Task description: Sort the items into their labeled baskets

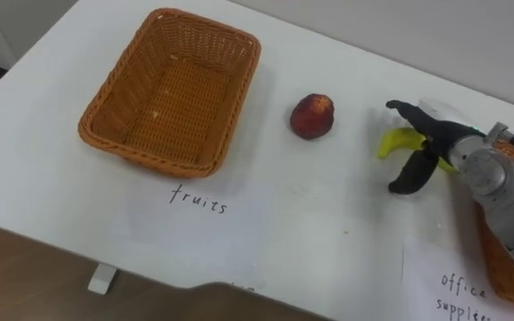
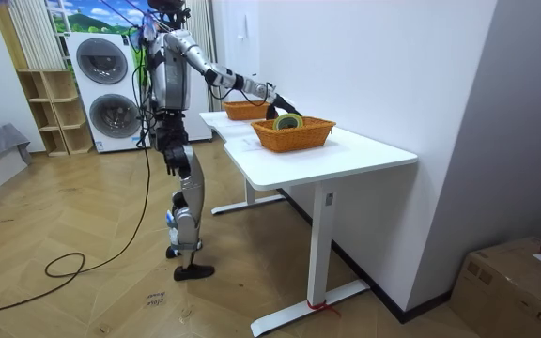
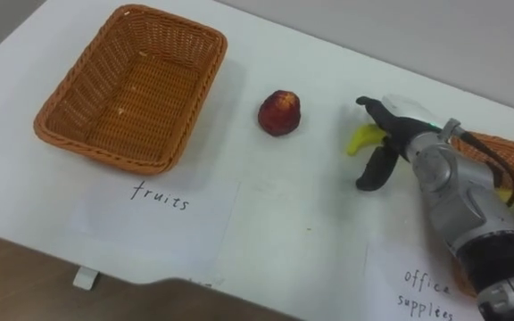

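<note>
White table [image 1: 328,232], robot standing at its edge. Fruits basket [image 1: 168,98] on its left is empty. The office basket [image 2: 294,136] on its right already has a green-yellow roll [image 2: 287,121] in it, probably tape; the rest of its contents can't be read. A paper label sits in front of each basket: fruits [image 1: 199,201] and office [image 1: 458,290]. The peach [image 1: 312,116] lies on bare table between the baskets, nearer the fruits one and well apart from the hand. The banana [image 1: 398,141] lies on the table just beside the office basket. The right hand [image 1: 449,147] is over it, released: a finger is spread out past it on the far side and the thumb on the near side, straddling the banana, not clamped. No visible lift, so likely the start of a pick. The left hand [image 2: 171,161] hangs by the hip; can't tell its fingers. Progress judgement: no fruit sorted yet, with banana and peach both left to go in the fruits basket; the office side looks at least partly done. The banana's long axis runs roughly left-right across the table, slightly curved. Its free tip points left toward the peach and the other end is hidden under the palm.
</note>
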Tool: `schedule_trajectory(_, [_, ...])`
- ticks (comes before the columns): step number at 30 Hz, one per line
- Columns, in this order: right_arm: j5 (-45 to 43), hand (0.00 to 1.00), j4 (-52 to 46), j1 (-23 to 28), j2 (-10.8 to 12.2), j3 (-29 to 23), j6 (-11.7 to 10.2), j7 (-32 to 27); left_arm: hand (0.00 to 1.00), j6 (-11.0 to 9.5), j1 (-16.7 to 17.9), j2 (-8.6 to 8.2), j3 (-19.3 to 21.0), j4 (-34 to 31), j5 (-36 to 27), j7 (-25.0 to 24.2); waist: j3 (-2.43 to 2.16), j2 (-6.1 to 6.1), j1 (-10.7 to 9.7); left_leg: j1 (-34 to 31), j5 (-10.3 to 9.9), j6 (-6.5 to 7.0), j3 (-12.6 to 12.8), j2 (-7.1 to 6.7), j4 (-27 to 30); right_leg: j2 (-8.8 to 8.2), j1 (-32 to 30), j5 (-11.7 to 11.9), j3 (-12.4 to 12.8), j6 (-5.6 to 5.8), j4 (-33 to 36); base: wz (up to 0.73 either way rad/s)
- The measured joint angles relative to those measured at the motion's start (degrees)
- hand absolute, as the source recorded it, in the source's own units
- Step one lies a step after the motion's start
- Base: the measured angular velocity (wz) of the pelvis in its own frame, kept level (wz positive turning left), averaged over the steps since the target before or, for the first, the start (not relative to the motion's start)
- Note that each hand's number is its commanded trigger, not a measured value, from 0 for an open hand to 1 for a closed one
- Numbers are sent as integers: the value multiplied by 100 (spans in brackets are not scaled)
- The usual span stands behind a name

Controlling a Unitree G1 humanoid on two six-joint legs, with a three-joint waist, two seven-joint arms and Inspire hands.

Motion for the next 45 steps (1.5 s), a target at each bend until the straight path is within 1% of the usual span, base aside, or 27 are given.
schedule_trajectory(7, [-1,0,145,-1,0,5,2,-1,0,13,-56,1,-4,80,-1,-7,-7,-3,10,5,0,0,-6,0,20,-4,29,1,-34,-2,5,1])
schedule_trajectory(13, [1,0,219,-3,0,15,7,7,0,107,-100,0,-7,167,5,-7,-10,-3,17,18,0,0,-48,-3,38,-8,54,1,-62,-2,6,1])
schedule_trajectory(17, [14,0,344,-30,0,14,0,31,0,116,-123,-3,-7,167,28,-7,-14,-5,43,23,0,0,-52,-8,62,-15,68,1,-69,-2,12,0])
schedule_trajectory(21, [53,0,582,-75,0,21,8,128,0,115,-223,-2,-6,167,30,-3,-18,10,170,29,2,3,-67,-17,94,-27,90,1,-78,-2,18,0])
schedule_trajectory(24, [52,0,681,-75,0,32,8,238,0,113,-254,-3,-6,168,31,53,-27,-2,246,39,4,6,-70,-20,93,-30,96,1,-79,-2,22,0])
schedule_trajectory(27, [52,0,792,-76,0,32,9,292,0,114,-291,1,-3,176,28,101,-23,3,302,68,5,7,-78,-22,72,-31,137,3,-84,-4,20,2])
schedule_trajectory(31, [41,0,859,-75,0,33,9,466,0,114,-290,1,-8,200,30,106,-21,4,304,86,6,6,-103,-28,68,-37,164,5,-129,-6,20,3])
schedule_trajectory(43, [41,0,865,-75,-1,33,7,709,0,115,-318,2,-54,300,35,105,-17,-4,305,88,10,8,-104,-36,69,-43,172,6,-131,-4,21,0])
schedule_trajectory(44, [41,35,865,-75,-1,33,7,727,0,115,-317,2,-64,301,37,105,-17,-4,305,88,10,8,-104,-36,69,-43,173,6,-131,-4,21,0])
schedule_trajectory(45, [41,66,865,-75,-1,34,7,749,0,115,-317,2,-68,303,38,105,-15,-9,305,88,10,8,-104,-36,69,-43,173,6,-131,-5,21,0])
